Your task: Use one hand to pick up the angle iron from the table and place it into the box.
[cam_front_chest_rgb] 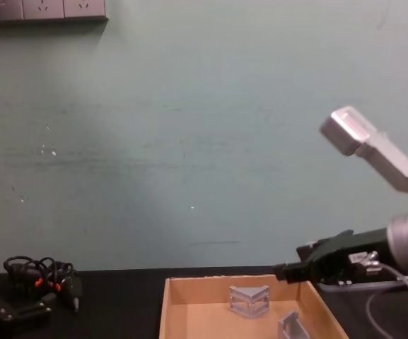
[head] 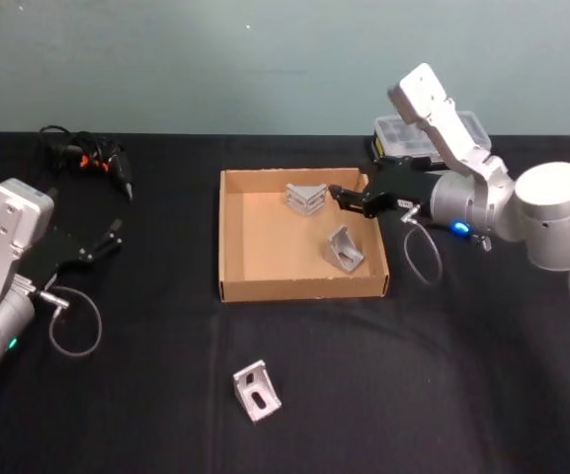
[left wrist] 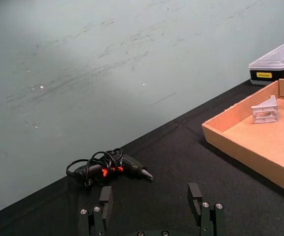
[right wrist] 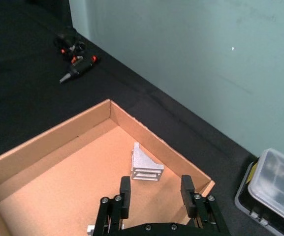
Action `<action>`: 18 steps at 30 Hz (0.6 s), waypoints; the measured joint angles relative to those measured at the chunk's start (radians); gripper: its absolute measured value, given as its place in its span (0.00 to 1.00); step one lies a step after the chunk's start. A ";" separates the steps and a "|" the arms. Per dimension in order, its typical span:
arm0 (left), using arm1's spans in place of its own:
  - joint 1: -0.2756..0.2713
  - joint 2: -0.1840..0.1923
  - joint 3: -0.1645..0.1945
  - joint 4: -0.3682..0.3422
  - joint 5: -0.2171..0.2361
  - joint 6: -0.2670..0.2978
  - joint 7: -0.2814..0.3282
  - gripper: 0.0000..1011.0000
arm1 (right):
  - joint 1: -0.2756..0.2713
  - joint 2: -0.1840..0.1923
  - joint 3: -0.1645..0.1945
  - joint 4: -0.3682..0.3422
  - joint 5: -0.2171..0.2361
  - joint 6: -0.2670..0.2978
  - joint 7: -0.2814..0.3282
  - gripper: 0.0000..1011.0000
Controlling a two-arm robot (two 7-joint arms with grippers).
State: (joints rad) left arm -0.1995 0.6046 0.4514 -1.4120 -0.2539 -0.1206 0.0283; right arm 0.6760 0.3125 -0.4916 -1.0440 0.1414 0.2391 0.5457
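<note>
Angle iron (head: 257, 390) not yet boxed lies loose on the table (head: 443, 395), a matt black top, at about 6 o'clock from the box (head: 304, 289) and well apart from its front wall. That tan box sits mid-table and already holds two pieces. The right gripper (head: 349, 200) hangs over the box's 2 o'clock corner with its fingers spread and nothing between them. The left gripper (head: 110, 237) is parked out at 9 o'clock from the box, well apart, and is likewise open and empty. A clear-lidded organiser case (head: 403, 133) stands beyond the box at about 1 o'clock, partly behind the right arm. Inside the box, the far angle iron (head: 306, 197) rests near the back wall at 12 o'clock, just beside the right gripper's tips, and the near angle iron (head: 345, 248) lies toward the right wall at 4 o'clock. Judging from this layout, two of the three visible pieces are in, so roughly a third of the work is left. One gripper must reach the piece at 6 o'clock, close on it, carry it over the front wall and let go.
</note>
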 joint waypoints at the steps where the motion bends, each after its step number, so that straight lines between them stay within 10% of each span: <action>1: 0.000 0.000 0.000 0.000 0.000 0.000 0.000 0.99 | -0.009 0.007 0.002 -0.017 0.003 0.001 0.000 0.64; 10: 0.000 0.000 0.000 0.000 0.000 0.000 0.000 0.99 | -0.085 0.097 -0.001 -0.209 0.030 0.009 0.046 0.93; 18: 0.000 0.000 0.000 0.000 0.000 0.000 0.000 0.99 | -0.172 0.169 -0.008 -0.382 0.062 0.030 0.057 0.99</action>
State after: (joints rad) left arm -0.1995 0.6047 0.4514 -1.4119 -0.2539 -0.1206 0.0283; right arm 0.5045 0.4818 -0.4993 -1.4258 0.2033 0.2691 0.6029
